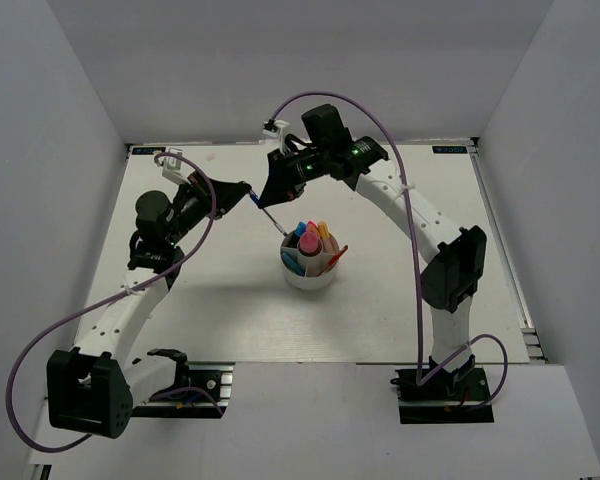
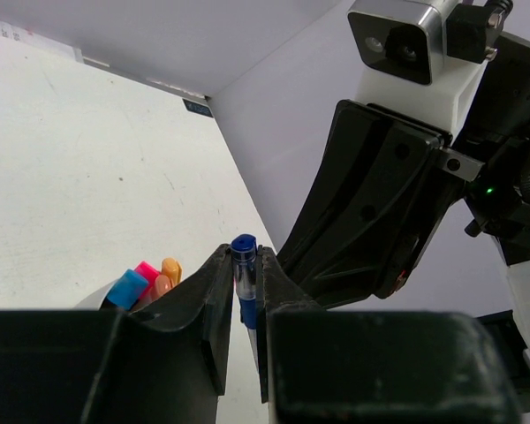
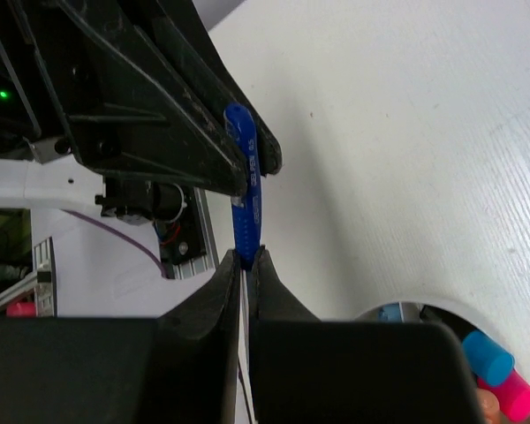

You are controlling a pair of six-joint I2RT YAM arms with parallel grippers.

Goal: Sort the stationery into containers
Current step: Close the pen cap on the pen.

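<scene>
Blue pen (image 3: 246,199) is clamped by left gripper (image 2: 245,258) and right gripper (image 3: 246,258) together, 11 o'clock of cup (image 1: 310,283) — opposed pulls could bend it.

Both the left arm (image 1: 130,305) and the right arm (image 1: 405,200) have white links and black joint housings. Each trails a purple cable (image 1: 421,330) (fastened with white clips). The fingers (image 2: 205,309) are black and tapered. A green light (image 1: 356,152) glows near the right wrist, which carries a silver-fronted camera (image 2: 397,40).

bright, even overhead light, soft shadows on the table (image 1: 230,320), near foregrounds dark.
</scene>
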